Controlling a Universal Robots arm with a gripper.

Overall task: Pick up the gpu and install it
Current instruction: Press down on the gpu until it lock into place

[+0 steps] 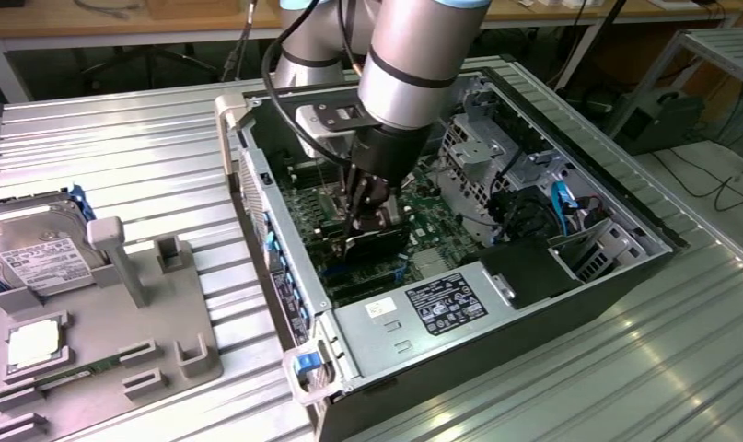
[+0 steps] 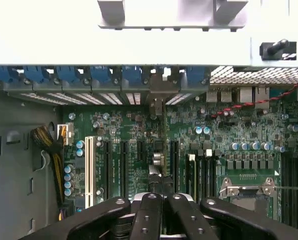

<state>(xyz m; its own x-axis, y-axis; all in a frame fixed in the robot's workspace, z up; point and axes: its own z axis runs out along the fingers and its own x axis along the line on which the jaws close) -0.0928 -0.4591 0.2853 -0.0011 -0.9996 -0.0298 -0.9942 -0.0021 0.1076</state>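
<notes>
My gripper (image 1: 371, 221) reaches down into the open computer case (image 1: 617, 207), over the green motherboard (image 1: 435, 219). Its fingers are shut on the gpu (image 1: 374, 243), a thin dark card standing on edge right above the board's expansion slots. In the wrist view the gripper (image 2: 159, 197) pinches the gpu (image 2: 158, 172), seen edge-on. The card runs straight ahead to its silver bracket (image 2: 158, 97) at the case's rear slot openings. Whether the card's lower edge sits in a slot is hidden.
A grey fixture (image 1: 113, 350) on the exterior view's left carries a silver hard drive (image 1: 33, 253) and a small square cpu chip (image 1: 33, 343). Inside the case are a drive cage (image 1: 494, 152), blue cables (image 1: 562, 203), blue slot latches (image 2: 64, 75) and the cpu socket (image 2: 249, 187).
</notes>
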